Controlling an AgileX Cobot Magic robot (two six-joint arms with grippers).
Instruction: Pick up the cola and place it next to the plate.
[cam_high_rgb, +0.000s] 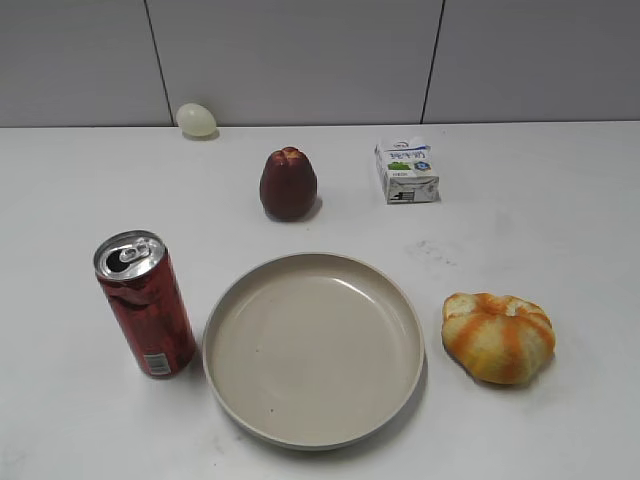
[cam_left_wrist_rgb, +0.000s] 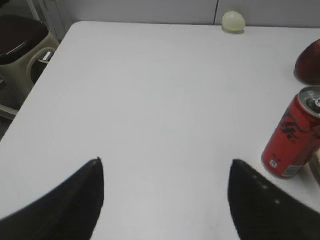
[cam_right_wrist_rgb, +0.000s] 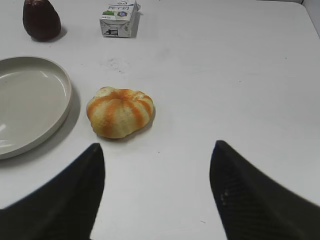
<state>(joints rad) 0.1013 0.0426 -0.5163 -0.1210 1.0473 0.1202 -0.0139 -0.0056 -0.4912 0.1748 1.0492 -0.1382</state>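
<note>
The cola (cam_high_rgb: 146, 305) is a tall dark-red can with a silver top. It stands upright on the white table, just left of the plate (cam_high_rgb: 314, 347), a wide beige dish with a raised rim. The can also shows at the right edge of the left wrist view (cam_left_wrist_rgb: 292, 134). My left gripper (cam_left_wrist_rgb: 166, 162) is open and empty, above bare table to the left of the can. My right gripper (cam_right_wrist_rgb: 156, 145) is open and empty, near an orange-striped bun (cam_right_wrist_rgb: 120, 112). The plate's edge shows in the right wrist view (cam_right_wrist_rgb: 30, 105). Neither gripper shows in the exterior view.
A dark-red fruit (cam_high_rgb: 288, 184) stands behind the plate. A small milk carton (cam_high_rgb: 406, 170) lies at the back right. A pale egg (cam_high_rgb: 196, 119) sits by the back wall. The striped bun (cam_high_rgb: 498, 336) lies right of the plate. A stool (cam_left_wrist_rgb: 22, 50) stands beyond the table's left edge.
</note>
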